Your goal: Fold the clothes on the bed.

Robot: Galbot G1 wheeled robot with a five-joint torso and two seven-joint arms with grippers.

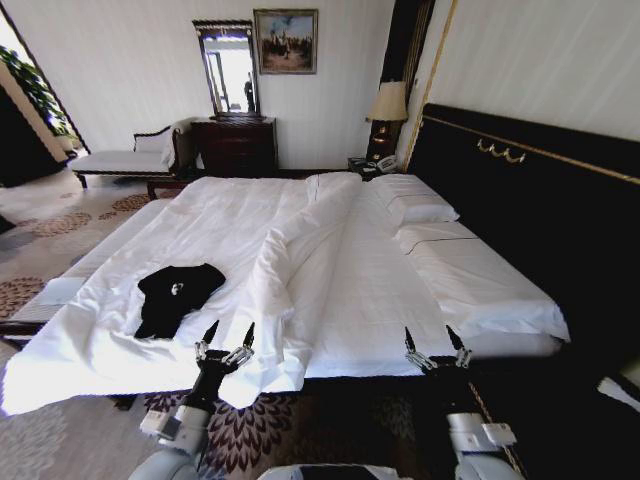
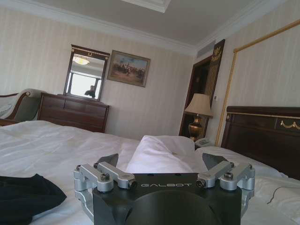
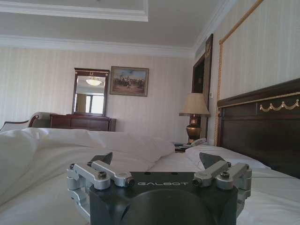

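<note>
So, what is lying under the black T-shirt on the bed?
The black T-shirt lies crumpled on the white duvet of the bed, near the left gripper. Whatever the shirt itself covers cannot be seen.

Soft matt black cloth T-shirt (image 1: 172, 296), smooth white cotton-like duvet on the bed (image 1: 330, 290) — lightly creased, dark polished wooden headboard (image 1: 530, 220), left hand (image 1: 226, 340) and right hand (image 1: 437, 347) — brushed metal links, matt black body.

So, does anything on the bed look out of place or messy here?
The black T-shirt lies crumpled near the bed's left foot corner, and the duvet is bunched into a ridge down the middle.
</note>
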